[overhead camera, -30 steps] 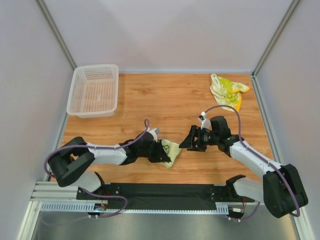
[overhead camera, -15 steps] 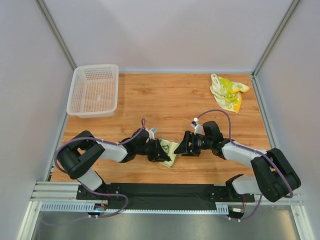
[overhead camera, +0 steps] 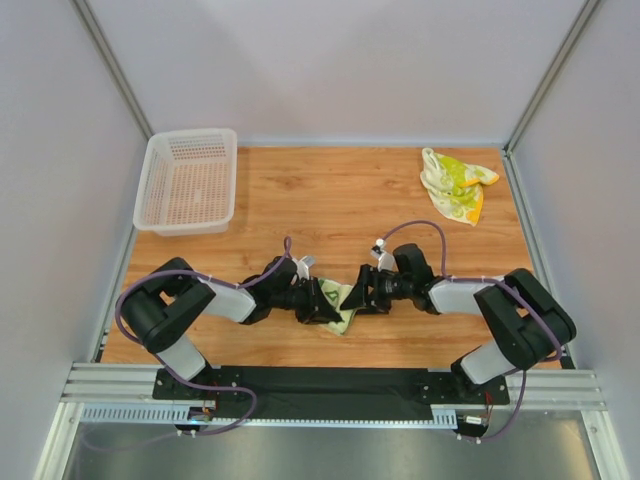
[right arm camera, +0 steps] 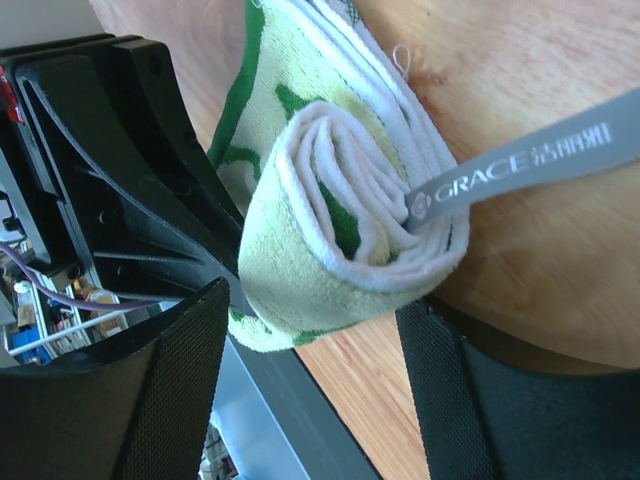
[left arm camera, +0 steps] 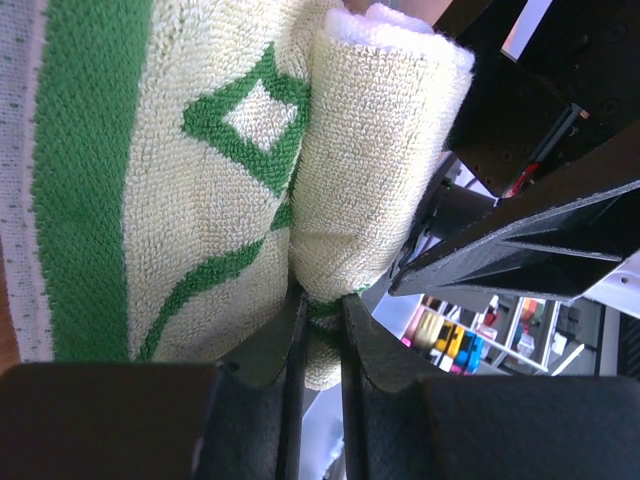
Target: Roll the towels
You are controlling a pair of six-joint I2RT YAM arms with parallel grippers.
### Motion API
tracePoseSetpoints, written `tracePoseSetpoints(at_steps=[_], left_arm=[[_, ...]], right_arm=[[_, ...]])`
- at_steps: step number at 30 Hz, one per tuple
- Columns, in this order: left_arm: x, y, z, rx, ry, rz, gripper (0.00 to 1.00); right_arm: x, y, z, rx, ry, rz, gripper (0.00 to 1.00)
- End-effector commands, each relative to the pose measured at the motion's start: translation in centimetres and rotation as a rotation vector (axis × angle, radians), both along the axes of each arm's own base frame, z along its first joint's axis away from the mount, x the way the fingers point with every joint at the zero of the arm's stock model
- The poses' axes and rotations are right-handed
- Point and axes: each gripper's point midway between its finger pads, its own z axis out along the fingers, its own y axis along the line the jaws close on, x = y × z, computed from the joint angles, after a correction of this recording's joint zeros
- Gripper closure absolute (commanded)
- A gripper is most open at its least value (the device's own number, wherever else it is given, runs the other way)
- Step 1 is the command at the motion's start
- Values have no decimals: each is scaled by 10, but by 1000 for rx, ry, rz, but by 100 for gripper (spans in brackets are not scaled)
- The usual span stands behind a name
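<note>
Shifted left toward the green-patterned towel [overhead camera: 343, 300] since a second ago: right gripper [overhead camera: 360, 297], jaws apart, straddling the roll's end. Clamped on that towel's edge near the table [overhead camera: 300, 200] front: left gripper [overhead camera: 325, 303]. Crumpled far right: yellow-blotched towel [overhead camera: 455, 185].

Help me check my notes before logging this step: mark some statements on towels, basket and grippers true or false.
The green-patterned towel rests partly rolled on the table. True.
The left gripper pinches that towel. True.
The yellow-blotched towel is in the basket. False: it lies at the table's far right corner, the basket far left.
The right gripper is clamped shut on the roll. False: its jaws stand open around the rolled end.
</note>
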Motion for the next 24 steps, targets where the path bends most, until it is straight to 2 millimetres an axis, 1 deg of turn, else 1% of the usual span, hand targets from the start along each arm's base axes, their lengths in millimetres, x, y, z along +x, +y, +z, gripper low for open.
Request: tracePoseSetpoints(at_steps=[1, 8, 14, 18, 21, 23, 24], left_arm=[[-5, 4, -6, 15, 26, -12, 99], [-6, 4, -6, 18, 27, -14, 99], [-7, 5, -6, 23, 27, -14, 99], [-7, 6, -8, 30, 30, -15, 99], [-7, 6, -8, 28, 33, -13, 99], [-7, 6, -7, 28, 30, -13, 99], [-8, 6, -6, 28, 30, -13, 99]], right_arm=[[14, 11, 7, 24, -56, 1, 32], [15, 15, 6, 22, -53, 6, 37], [15, 17, 12, 37, -72, 10, 38], [13, 17, 16, 48, -81, 11, 36], [12, 16, 16, 45, -81, 9, 38], [12, 16, 13, 38, -74, 7, 50], [11, 15, 11, 30, -69, 6, 63]])
